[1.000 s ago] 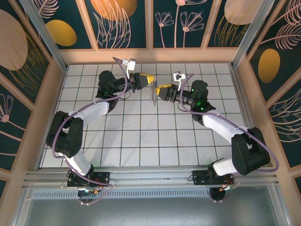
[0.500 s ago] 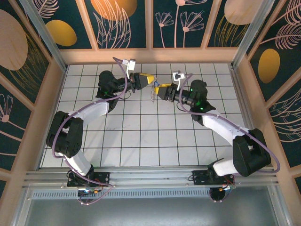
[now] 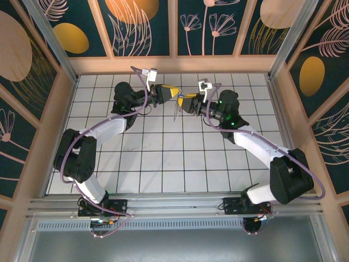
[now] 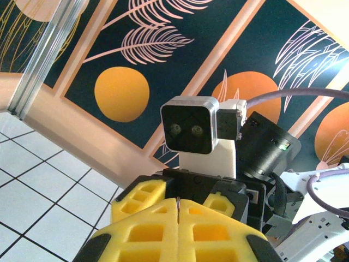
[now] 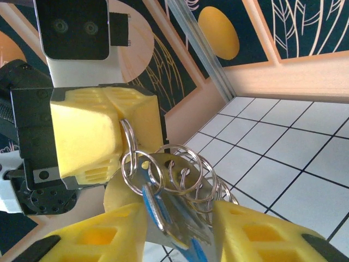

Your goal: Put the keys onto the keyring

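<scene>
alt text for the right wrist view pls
The left end effector, shut, holds the keyring by a silvery ring; the blue-headed key sits between the yellow fingers of the right end effector, above a white tiled table.

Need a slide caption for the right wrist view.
Left pincer pinches the keyring by a silvery ring, the blue-headed key sitting between the yellow fingers of the right pincer.
</scene>
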